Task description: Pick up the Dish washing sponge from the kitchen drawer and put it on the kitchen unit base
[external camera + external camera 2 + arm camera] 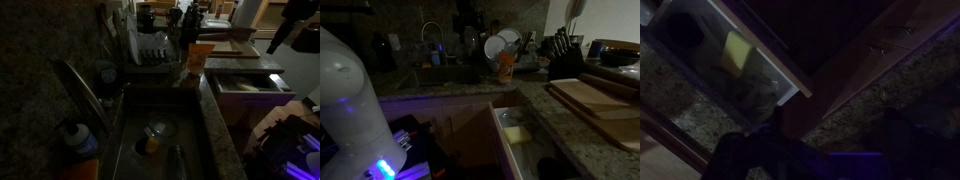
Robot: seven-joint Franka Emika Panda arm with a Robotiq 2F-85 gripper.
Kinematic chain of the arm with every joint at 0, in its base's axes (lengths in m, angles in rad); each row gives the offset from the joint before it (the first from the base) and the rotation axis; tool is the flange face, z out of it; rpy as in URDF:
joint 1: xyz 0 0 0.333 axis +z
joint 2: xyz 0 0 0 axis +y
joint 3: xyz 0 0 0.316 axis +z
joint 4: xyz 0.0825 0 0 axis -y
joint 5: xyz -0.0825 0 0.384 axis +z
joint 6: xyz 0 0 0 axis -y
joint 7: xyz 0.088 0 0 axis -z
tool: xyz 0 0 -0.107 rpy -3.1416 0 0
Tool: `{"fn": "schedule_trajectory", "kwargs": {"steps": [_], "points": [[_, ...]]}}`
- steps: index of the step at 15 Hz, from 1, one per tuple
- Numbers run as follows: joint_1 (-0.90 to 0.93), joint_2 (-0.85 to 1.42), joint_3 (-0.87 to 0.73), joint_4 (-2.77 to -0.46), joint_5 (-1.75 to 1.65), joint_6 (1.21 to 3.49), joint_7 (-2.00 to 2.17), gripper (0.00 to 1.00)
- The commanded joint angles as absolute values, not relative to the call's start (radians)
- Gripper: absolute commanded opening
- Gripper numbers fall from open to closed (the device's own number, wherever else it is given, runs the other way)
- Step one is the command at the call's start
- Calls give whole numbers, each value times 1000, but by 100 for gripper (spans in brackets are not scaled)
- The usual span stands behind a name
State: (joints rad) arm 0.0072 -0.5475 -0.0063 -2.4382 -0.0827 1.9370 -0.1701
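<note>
The Dish washing sponge (pixel 737 50) is a small pale yellow block lying inside the open kitchen drawer (pixel 685 62), at the upper left of the wrist view. An exterior view also shows the sponge (pixel 516 133) in the drawer (pixel 501 128), which is pulled out below the speckled stone kitchen unit base (pixel 570 130). The drawer (pixel 272 79) shows in both exterior views. My gripper (pixel 832 142) hangs high above the scene, well away from the sponge. Its dark fingers look spread apart with nothing between them. In an exterior view the gripper (pixel 303 38) is at the top right.
A tan wooden slab (pixel 590 98) lies on the kitchen unit base beside the drawer. An orange carton (pixel 505 66) stands by the steel sink (pixel 160 140), with a faucet (pixel 82 90), a dish rack (pixel 152 50) and a knife block (pixel 560 55) nearby. The room is very dark.
</note>
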Motion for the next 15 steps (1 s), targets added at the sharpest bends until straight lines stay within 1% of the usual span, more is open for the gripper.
{"fn": "schedule_trajectory", "kwargs": {"steps": [1,9,12,15], "points": [[15,-547,-13,-2436,-86,1934,-167,100],[-204,-371,-173,-2404,-184,2046,20,100],[-215,-287,-252,-2383,-81,2025,-39,100],[-215,-195,-278,-2371,-20,2106,-60,100]]}}
